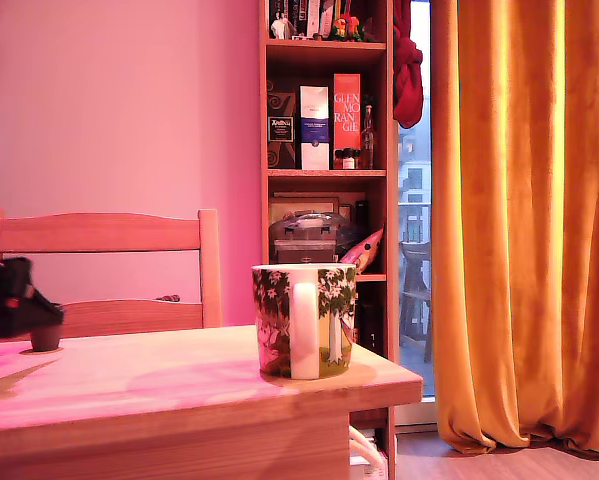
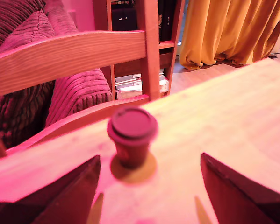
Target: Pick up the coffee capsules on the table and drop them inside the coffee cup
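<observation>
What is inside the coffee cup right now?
Cannot tell. The exterior view shows the coffee cup from the side only, so its wall hides the inside. One dark capsule stands on the table, between the open gripper's fingers.

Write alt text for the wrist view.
A dark brown coffee capsule stands upright on the light wooden table, framed between the two open fingers of the robot's hand. Behind it are a wooden chair back, ribbed cushions and orange curtains.

txt I can read: "GLEN MO RAN GIE" on red box [image 1: 346, 120], shelf [image 1: 326, 173] | blue box [image 1: 314, 127] + dark label [image 1: 281, 129]: print too small | mug [image 1: 305, 320]: no txt
</observation>
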Motion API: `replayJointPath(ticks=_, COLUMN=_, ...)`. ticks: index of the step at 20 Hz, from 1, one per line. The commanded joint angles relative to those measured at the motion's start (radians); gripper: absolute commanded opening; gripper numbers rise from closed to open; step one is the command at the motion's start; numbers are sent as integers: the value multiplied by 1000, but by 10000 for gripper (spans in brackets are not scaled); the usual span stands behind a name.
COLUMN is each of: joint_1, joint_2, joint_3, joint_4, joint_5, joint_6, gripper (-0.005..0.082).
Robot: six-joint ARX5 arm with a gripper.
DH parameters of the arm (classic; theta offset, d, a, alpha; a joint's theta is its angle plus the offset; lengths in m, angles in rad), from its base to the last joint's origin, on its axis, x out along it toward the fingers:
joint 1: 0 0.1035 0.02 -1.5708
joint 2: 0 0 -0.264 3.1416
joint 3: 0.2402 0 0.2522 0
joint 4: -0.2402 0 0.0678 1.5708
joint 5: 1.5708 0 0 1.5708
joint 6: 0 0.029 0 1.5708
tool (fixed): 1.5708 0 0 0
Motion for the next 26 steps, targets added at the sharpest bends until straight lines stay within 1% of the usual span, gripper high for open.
replayJointPath(ticks=1, joint_1=0, joint_2=39, joint_3=39, joint_4=11, joint_5=1, joint_6=10, gripper=621)
replayJointPath(ticks=3, joint_1=0, joint_2=75, joint_3=84, joint_4=5, joint_5=1, joint_6=10, gripper=621)
replayJointPath(ticks=9, joint_1=0, joint_2=124, joint_3=172, joint_4=-90, joint_5=1, joint_6=11, gripper=621)
replayJointPath(ticks=15, joint_1=0, joint_2=147, joint_3=189, joint_4=-136, joint_5=1, joint_6=37, gripper=619)
replayJointPath(ticks=16, joint_1=0, joint_2=147, joint_3=189, joint_4=-137, joint_5=1, joint_6=37, gripper=603)
replayJointPath(ticks=17, joint_1=0, joint_2=147, joint_3=189, joint_4=-139, joint_5=1, joint_6=37, gripper=564)
replayJointPath(ticks=18, joint_1=0, joint_2=147, joint_3=189, joint_4=-140, joint_5=1, joint_6=37, gripper=503)
replayJointPath(ticks=19, joint_1=0, joint_2=147, joint_3=189, joint_4=-140, joint_5=1, joint_6=37, gripper=409)
replayJointPath(ticks=21, joint_1=0, joint_2=147, joint_3=189, joint_4=-145, joint_5=2, joint_6=36, gripper=196)
replayJointPath(ticks=22, joint_1=0, joint_2=147, joint_3=189, joint_4=-149, joint_5=2, joint_6=36, gripper=137)
replayJointPath(ticks=23, joint_1=0, joint_2=147, joint_3=189, joint_4=-151, joint_5=2, joint_6=36, gripper=120)
replayJointPath(ticks=26, joint_1=0, joint_2=145, joint_3=189, joint_4=-150, joint_5=4, joint_6=33, gripper=120)
